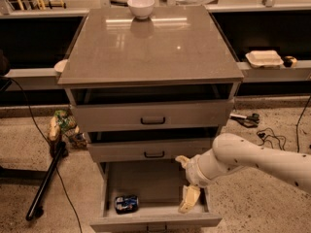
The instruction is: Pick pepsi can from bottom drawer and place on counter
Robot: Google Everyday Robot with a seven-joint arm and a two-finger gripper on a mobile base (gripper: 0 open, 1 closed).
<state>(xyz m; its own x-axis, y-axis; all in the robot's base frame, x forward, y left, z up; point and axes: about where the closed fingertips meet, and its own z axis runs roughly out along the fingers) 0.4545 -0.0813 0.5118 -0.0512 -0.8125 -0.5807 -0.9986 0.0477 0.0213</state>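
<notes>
The pepsi can [126,203] lies on its side at the front left of the open bottom drawer [150,183], blue with silver ends. My gripper [186,182] hangs over the right side of the drawer floor, to the right of the can and apart from it; one pale finger [189,198] points down near the drawer's front right corner, another [182,161] sits by the middle drawer's front. Nothing is between them. The counter [146,47] is the glossy grey-brown slab on top of the drawer unit.
A white bowl [141,6] stands at the counter's back edge. The top drawer [153,114] and middle drawer [153,149] are closed. A pale ledge [286,72] with a white container [264,58] runs right. Cables and a black stand [46,183] lie on the floor.
</notes>
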